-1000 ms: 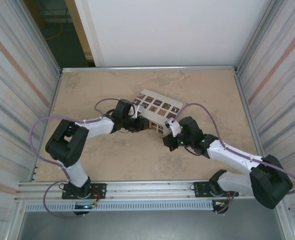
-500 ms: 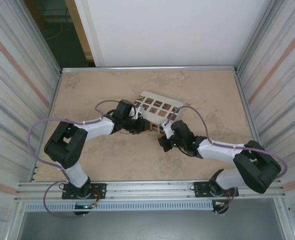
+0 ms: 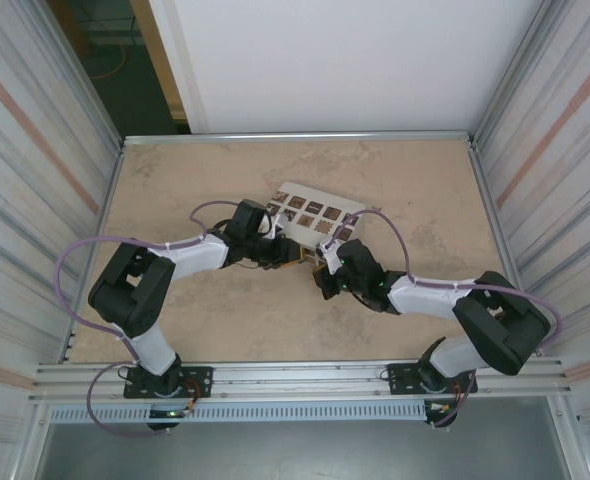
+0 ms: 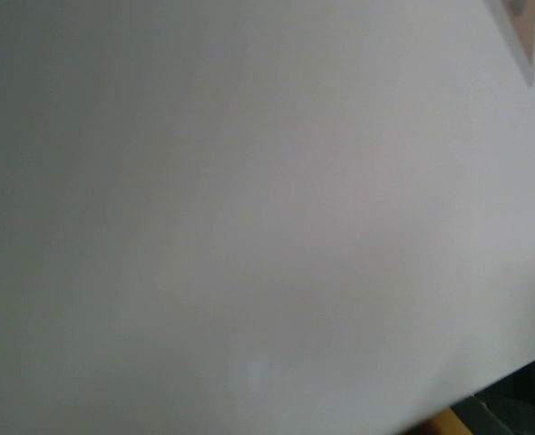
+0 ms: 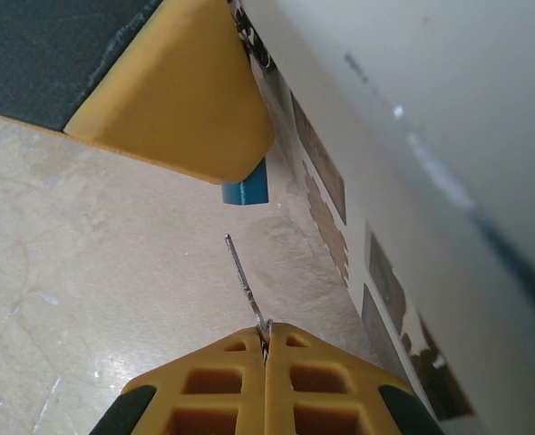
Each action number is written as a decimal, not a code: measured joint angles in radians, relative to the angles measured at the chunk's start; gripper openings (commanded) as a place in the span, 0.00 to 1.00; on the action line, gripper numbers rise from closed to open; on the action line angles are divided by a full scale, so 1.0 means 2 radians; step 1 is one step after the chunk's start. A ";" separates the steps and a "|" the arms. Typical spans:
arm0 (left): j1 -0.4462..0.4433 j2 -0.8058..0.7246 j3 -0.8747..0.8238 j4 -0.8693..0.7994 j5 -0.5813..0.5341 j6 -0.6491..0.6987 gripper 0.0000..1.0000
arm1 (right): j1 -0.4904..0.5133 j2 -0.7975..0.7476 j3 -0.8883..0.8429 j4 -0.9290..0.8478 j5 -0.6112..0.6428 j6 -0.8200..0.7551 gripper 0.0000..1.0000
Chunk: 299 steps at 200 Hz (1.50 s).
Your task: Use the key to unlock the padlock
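Right wrist footage shows the right tool (image 5: pixel 266 348) clenched on the key (image 5: pixel 241 270), whose thin blade is pinched between the closed yellow tips and aimed forward. Just ahead of that blade, apart from it and not touched by it, the blue body of the padlock (image 5: pixel 248 192) is seen poking out from under a yellow finger (image 5: pixel 179 101) of the left tool (image 3: pixel 281 253). Whether the left tool is clamped on the padlock or only resting over it cannot be told. The shackle is hidden, so its state cannot be judged. The task is judged to be at its approach stage: the key has been picked up and lined up roughly, while insertion, turning and release of the shackle are not yet done. Close behind both tools a white box (image 5: pixel 403 127) with brown patterned squares is seen. The work is carried on a beige, marbled tabletop (image 5: pixel 77 263) with a dull sheen. From above, the tabletop is seen enclosed by ribbed metal walls (image 3: pixel 35 150) at either side, a white panel (image 3: pixel 325 60) behind, and an aluminium rail (image 3: pixel 295 375) at the arm bases.
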 measured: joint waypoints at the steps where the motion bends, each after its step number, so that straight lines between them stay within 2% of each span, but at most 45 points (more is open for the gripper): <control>1: 0.000 0.000 0.000 0.000 0.000 0.000 0.12 | 0.000 0.000 0.000 0.000 0.000 0.000 0.00; 178: 0.000 0.000 0.000 0.001 -0.007 -0.010 0.12 | 0.000 0.029 0.022 0.018 -0.008 0.015 0.00; 299: -0.003 -0.001 0.000 0.008 -0.004 -0.009 0.12 | 0.000 0.007 0.019 -0.020 0.009 0.005 0.00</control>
